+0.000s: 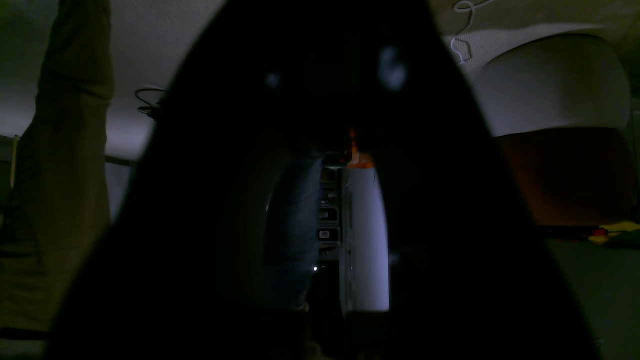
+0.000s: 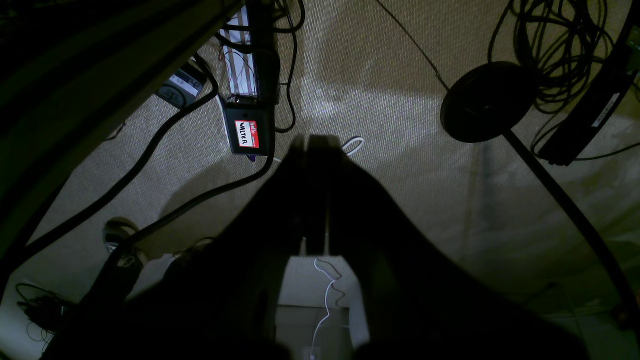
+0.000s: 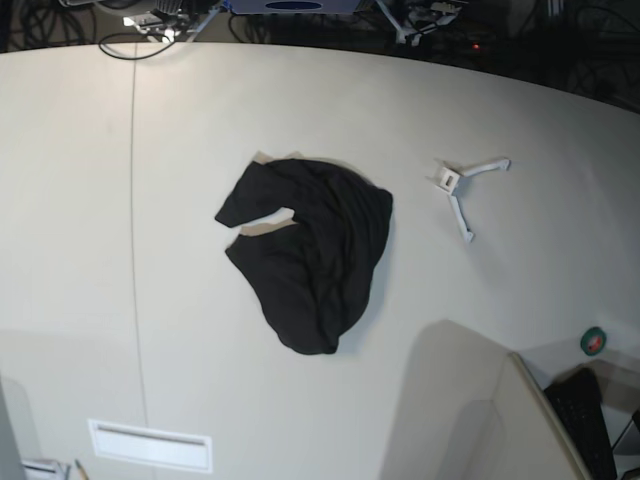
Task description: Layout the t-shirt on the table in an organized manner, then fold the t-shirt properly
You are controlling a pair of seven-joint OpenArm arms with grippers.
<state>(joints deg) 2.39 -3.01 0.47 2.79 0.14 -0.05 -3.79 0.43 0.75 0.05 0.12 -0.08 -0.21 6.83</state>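
One t-shirt (image 3: 310, 250) lies on the tabletop (image 3: 480, 110), a single black, crumpled heap a little left of the middle in the base view. It is bunched rather than spread: one short sleeve pokes out to the left at the far side, and the body narrows to a rounded lobe at the near end. Nothing rests on it and nothing touches it.

To its right, well apart, lies one small white Y-shaped plastic piece (image 3: 465, 190). Near the left near edge sits one white rectangular plate (image 3: 150, 445), also well apart from the cloth. One small green round thing (image 3: 594, 341) lies by the right edge.

Neither arm shows over the tabletop in the base view, so both of the two end effectors are away from the shirt. The right end effector (image 2: 312, 145) is clenched, its dark fingers pressed together with nothing between them, and it hangs over woven beige carpet (image 2: 400, 100) strewn with black cables, a box with a red name sticker (image 2: 247, 134) and a round black stand base (image 2: 485, 100). The left end effector (image 1: 320, 150) fills its own view as a dark mass; it too is clenched, gripping nothing that can be seen, with dim room furniture behind it.

The tabletop is smooth and off-white, with a thin straight seam (image 3: 135, 250) running near to far on the left and a curved far edge; beyond that edge lie dark cables and equipment.
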